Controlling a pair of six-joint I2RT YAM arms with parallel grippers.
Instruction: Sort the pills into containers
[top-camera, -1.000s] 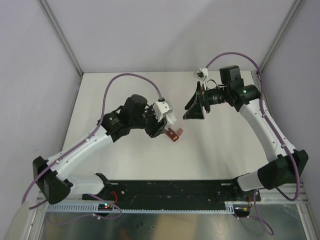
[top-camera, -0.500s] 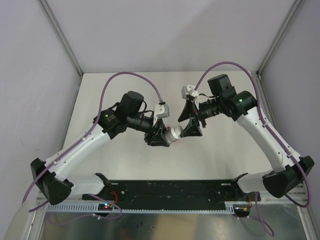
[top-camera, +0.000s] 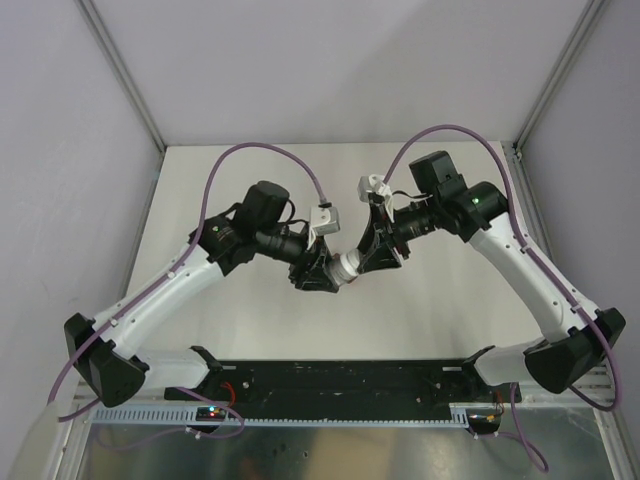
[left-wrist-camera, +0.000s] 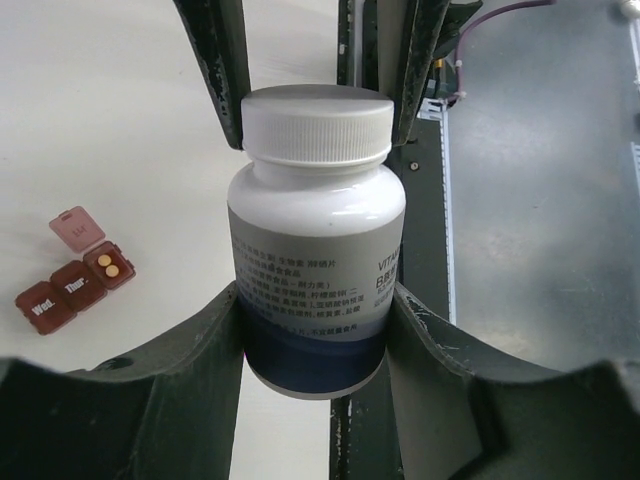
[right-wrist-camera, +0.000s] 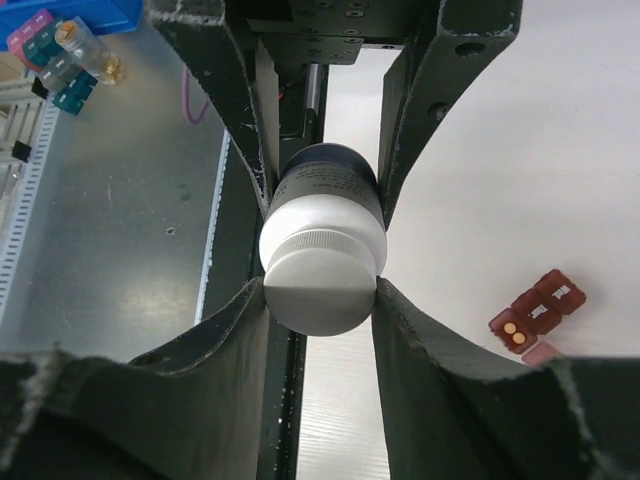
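Fingers (left-wrist-camera: 205, 345) of the left gripper (left-wrist-camera: 315, 305) are clamped on the lower body of the white bottle (left-wrist-camera: 315, 230), one on each side of its label. The bottle is held off the bench (left-wrist-camera: 120, 120). The right gripper (right-wrist-camera: 320, 290) faces it from the other end, and its fingers (right-wrist-camera: 245, 340) press against both sides of the ribbed white cap (right-wrist-camera: 322, 280), so it appears to have closed on the cap.

The dark red pill box (left-wrist-camera: 75, 278) lies on the bench, well apart from both grippers. It sits below and to the left of the left fingers in that wrist's view, and below and to the right of the right fingers in theirs. One end compartment has its lid (left-wrist-camera: 76, 227) tipped open and two small orange pills (left-wrist-camera: 108, 265) inside. The other two lids are closed. From above, the arms hide the box.

The step in hand looks like unscrewing the cap. To do it well:

- The right fingers should stay square on the cap's ribs and turn about the bottle's own axis.
- The left fingers should hold the body firmly enough that it does not spin with the cap.
- Any sideways pull would likely lever the smooth bottle out of the left grip, so the right wrist should turn rather than tug.
- Once the thread loosens, the mouth should be kept from dipping, or pills could spill onto the bench away from the box.
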